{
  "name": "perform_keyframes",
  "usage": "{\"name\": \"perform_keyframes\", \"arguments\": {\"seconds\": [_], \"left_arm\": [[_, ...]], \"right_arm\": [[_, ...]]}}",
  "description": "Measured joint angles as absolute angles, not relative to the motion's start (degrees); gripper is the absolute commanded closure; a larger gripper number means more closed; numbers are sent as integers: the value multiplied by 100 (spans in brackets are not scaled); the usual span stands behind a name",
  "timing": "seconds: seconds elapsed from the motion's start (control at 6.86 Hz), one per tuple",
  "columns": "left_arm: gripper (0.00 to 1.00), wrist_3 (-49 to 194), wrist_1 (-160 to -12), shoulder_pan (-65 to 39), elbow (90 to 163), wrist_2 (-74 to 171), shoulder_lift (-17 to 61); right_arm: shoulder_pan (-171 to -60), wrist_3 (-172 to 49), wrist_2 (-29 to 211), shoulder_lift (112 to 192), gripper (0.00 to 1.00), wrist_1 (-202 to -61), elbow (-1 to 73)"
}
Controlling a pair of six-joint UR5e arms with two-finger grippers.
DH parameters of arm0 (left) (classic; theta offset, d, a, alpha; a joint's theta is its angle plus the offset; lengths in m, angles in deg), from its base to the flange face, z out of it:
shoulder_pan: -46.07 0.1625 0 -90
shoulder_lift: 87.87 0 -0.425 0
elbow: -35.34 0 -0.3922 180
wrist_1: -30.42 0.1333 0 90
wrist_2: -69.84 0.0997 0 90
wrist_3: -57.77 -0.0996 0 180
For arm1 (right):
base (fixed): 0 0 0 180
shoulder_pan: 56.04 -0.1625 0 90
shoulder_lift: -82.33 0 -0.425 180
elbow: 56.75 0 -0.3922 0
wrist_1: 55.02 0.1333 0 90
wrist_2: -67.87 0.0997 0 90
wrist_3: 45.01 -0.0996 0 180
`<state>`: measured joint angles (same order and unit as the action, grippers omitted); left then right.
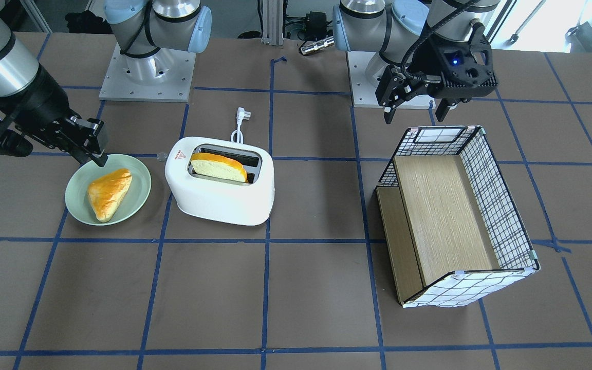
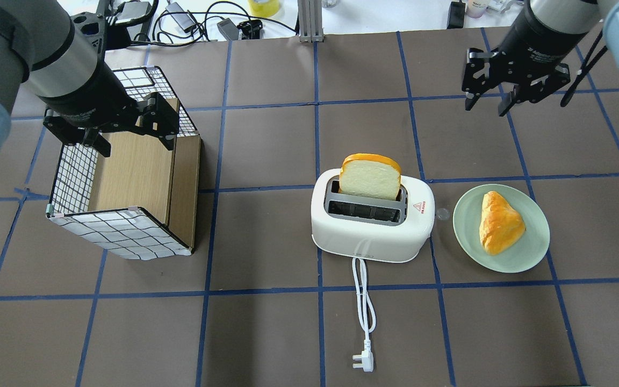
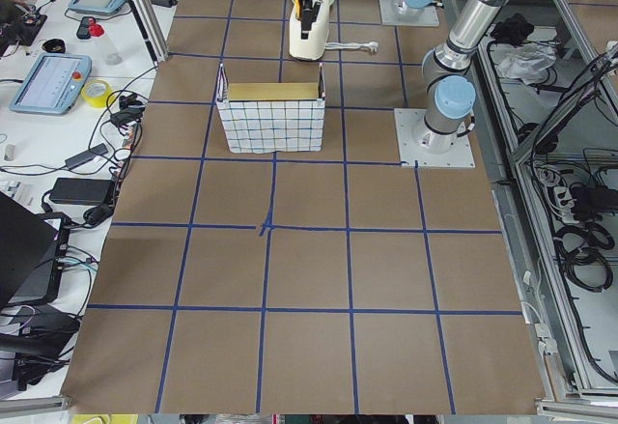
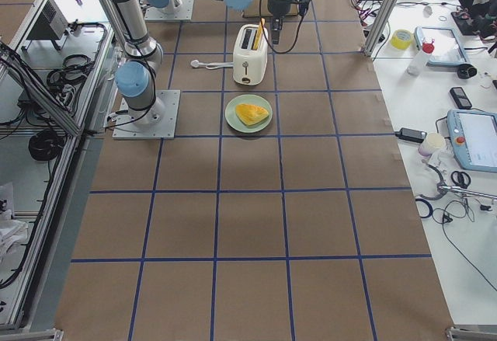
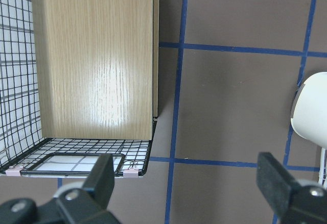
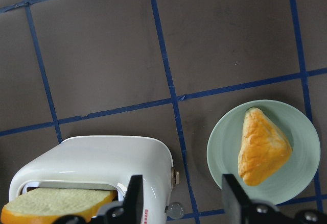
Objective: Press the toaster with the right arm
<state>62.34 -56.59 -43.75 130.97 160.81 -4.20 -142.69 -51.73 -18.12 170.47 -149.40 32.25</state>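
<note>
Toaster: white, two-slot, standing about midway along the bench and roughly midway between the robot-side edge and the operators' edge. A red triangle mark sits on its top at the end toward the robot's right. Its white cord runs toward the robot-side edge and ends in a plug lying flat.

Surroundings:
- A bread slice stands in the slot nearer the operators' edge, projecting well above the top.
- A pale green plate lies just beside the toaster's right-hand end, apart from it, carrying a triangular pastry.
- A grid-patterned box with a wood-grain panel sits well apart, toward the bench's left end.

Right gripper: raised off the bench, fingers moderately spread, holding nothing, clear of the toaster. The wrist view looks down past the fingers at the toaster's end and the plate.

Left gripper: raised over the box's rim on the robot's side, fingers spread wide, holding nothing.

Limits of observation:
- The overhead and front views place the right gripper differently against the plate, so its exact footing over the bench cannot be fixed.
- A small round knob shows at the toaster's plate-side end, and its form is unclear.
- The left gripper covers part of the box's far wall overhead.
- In both side views the toaster is small and partly screened by an arm.
</note>
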Motion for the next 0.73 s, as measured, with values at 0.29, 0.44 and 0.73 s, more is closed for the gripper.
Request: {"name": "perform_keyframes", "arguments": {"seconds": [0.29, 0.44, 0.73], "left_arm": [[0, 6234, -5660, -4375, 13097, 16081, -420], [0, 6234, -5660, -4375, 13097, 16081, -420], [0, 6234, -5659, -4375, 13097, 16081, -420]], "right_arm": [[-14868, -5324, -2301, 17020, 0, -15214, 3078], [-14983, -5331, -2389, 17017, 0, -15351, 3056], [-15038, -5327, -2411, 17014, 0, -15477, 3050]]}}
